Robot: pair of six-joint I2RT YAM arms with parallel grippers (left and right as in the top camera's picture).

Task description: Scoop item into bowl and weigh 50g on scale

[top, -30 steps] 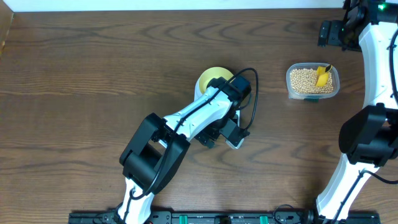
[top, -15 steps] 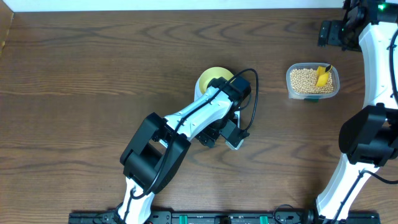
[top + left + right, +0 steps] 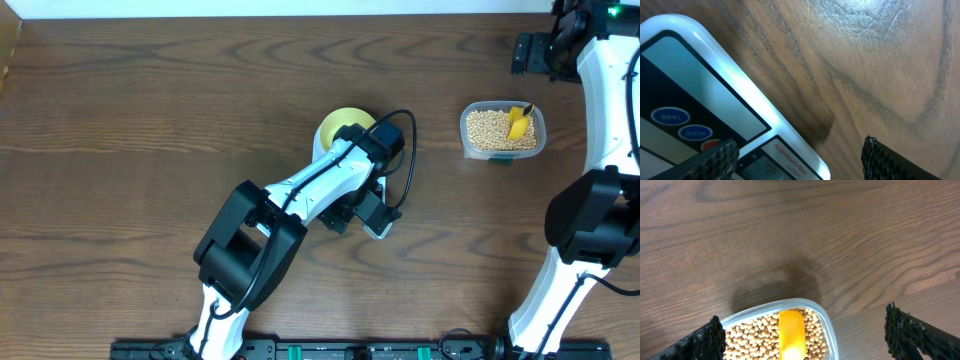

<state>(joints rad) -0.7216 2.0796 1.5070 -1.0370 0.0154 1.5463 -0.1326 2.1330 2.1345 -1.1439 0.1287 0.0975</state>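
Note:
The white scale (image 3: 735,85) fills the left part of the left wrist view, showing its display window and blue TARE and MODE buttons. My left gripper (image 3: 800,145) is open around the scale's front corner. One of its fingers (image 3: 715,160) is over the red button and the other is over bare wood. From overhead, my left gripper (image 3: 357,218) and arm cover most of the scale (image 3: 379,230). The pale bowl (image 3: 340,124) shows behind the arm, its inside mostly hidden. The beans (image 3: 755,335) fill a clear tub (image 3: 825,320) below my open right gripper (image 3: 804,325), which holds nothing.
A yellow scoop (image 3: 791,332) lies in the beans inside the clear tub (image 3: 466,130) at the right of the table. My right gripper (image 3: 527,53) hovers by the far right edge, behind the tub. Bare wood lies to the left and the front right.
My left gripper's fingers have drawn slightly closer together over the scale's front. The right arm, tub and bowl have not moved.

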